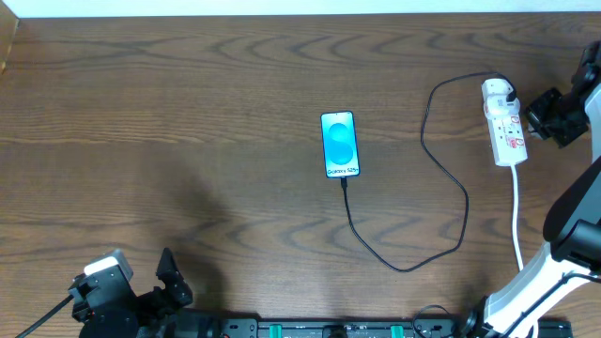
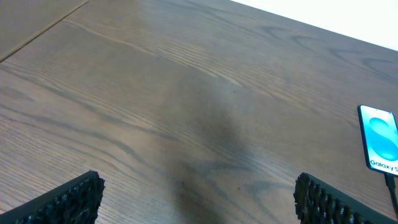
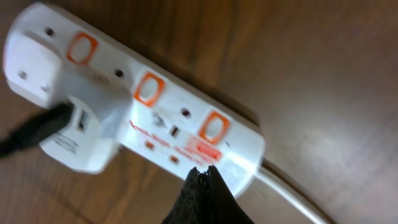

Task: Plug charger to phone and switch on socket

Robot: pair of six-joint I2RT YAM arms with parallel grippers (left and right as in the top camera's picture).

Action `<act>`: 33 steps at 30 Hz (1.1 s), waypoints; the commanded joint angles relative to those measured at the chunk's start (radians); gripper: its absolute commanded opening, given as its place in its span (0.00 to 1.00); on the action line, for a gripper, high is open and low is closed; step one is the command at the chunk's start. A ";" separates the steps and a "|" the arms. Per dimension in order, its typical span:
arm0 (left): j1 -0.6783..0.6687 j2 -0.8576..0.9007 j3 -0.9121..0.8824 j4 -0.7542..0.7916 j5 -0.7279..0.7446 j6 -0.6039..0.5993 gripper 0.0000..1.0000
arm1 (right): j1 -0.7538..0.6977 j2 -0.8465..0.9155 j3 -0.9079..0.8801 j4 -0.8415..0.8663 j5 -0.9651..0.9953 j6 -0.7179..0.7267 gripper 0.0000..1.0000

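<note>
The phone [image 1: 339, 144] lies face up mid-table, its cyan screen lit, and shows at the right edge of the left wrist view [image 2: 379, 138]. The black charger cable [image 1: 404, 267] runs from the phone's bottom end in a wide loop to the white socket [image 1: 504, 122] at the right. There its black plug [image 3: 31, 134] sits in a white adapter [image 3: 81, 134] on the socket [image 3: 155, 112]. My right gripper [image 3: 204, 171] is shut, with its tips over the socket's near edge by the cord end. My left gripper [image 2: 199, 205] stands open over bare wood at the near left.
The socket's white cord [image 1: 516, 211] runs toward the near right edge, beside the right arm's base [image 1: 526, 291]. The socket face carries three orange-framed switches [image 3: 147, 89]. The table's far edge [image 1: 300, 13] meets a white wall.
</note>
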 commanded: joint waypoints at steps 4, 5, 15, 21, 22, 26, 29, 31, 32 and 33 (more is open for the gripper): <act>0.006 -0.006 0.010 0.001 -0.006 -0.002 0.98 | -0.003 0.037 0.023 0.039 -0.015 0.026 0.01; 0.006 -0.006 0.010 0.001 -0.006 -0.002 0.98 | -0.003 0.042 0.023 0.040 -0.014 0.026 0.01; 0.006 -0.006 0.010 0.001 -0.006 -0.002 0.98 | -0.001 0.093 0.023 0.102 -0.066 0.034 0.01; 0.006 -0.006 0.010 0.001 -0.006 -0.002 0.98 | 0.011 0.108 0.023 0.150 -0.089 0.061 0.01; 0.006 -0.006 0.010 0.001 -0.006 -0.002 0.98 | 0.013 0.108 0.023 0.159 -0.088 0.068 0.01; 0.006 -0.006 0.010 0.001 -0.006 -0.002 0.98 | 0.022 0.108 0.023 0.185 -0.089 0.082 0.01; 0.006 -0.006 0.010 0.001 -0.006 -0.002 0.98 | 0.027 0.108 0.022 0.185 -0.089 0.090 0.01; 0.006 -0.006 0.010 0.001 -0.006 -0.002 0.98 | 0.032 0.108 0.022 0.188 -0.089 0.090 0.01; 0.006 -0.006 0.010 0.001 -0.006 -0.002 0.98 | 0.035 0.109 0.022 0.191 -0.089 0.090 0.01; 0.006 -0.006 0.010 0.001 -0.006 -0.002 0.98 | 0.040 0.112 0.022 0.196 -0.087 0.090 0.01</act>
